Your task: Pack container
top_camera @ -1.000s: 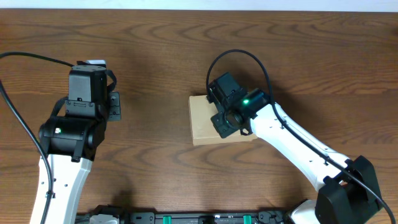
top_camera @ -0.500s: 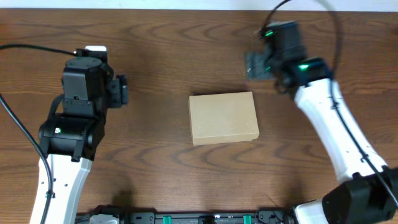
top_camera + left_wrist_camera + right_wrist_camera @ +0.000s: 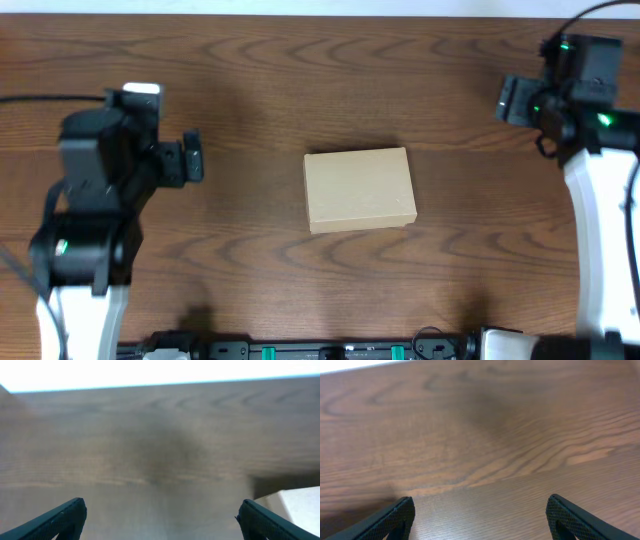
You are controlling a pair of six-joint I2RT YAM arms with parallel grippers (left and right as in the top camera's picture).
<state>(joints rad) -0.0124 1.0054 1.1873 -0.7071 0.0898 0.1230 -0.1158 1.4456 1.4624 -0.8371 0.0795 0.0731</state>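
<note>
The container (image 3: 359,189), a small tan cardboard box, lies in the middle of the table with its lid flat and closed. Nothing touches it. My left gripper (image 3: 184,160) hovers well to its left, jaws open and empty. In the left wrist view the fingers (image 3: 60,519) stand far apart over bare wood, and a pale corner of the container (image 3: 295,501) shows at the lower right. My right gripper (image 3: 517,100) hangs at the far right back of the table, away from the box. In the right wrist view its fingertips (image 3: 395,516) are spread wide with only wood between them.
The dark wooden table (image 3: 300,70) runs under both arms, and its far edge (image 3: 160,382) meets a bright white background. A black rail (image 3: 320,350) lies along the front edge.
My right gripper has left the top of the container, swung up to the far right and opened. The left gripper has opened too, and its arm has risen slightly.
</note>
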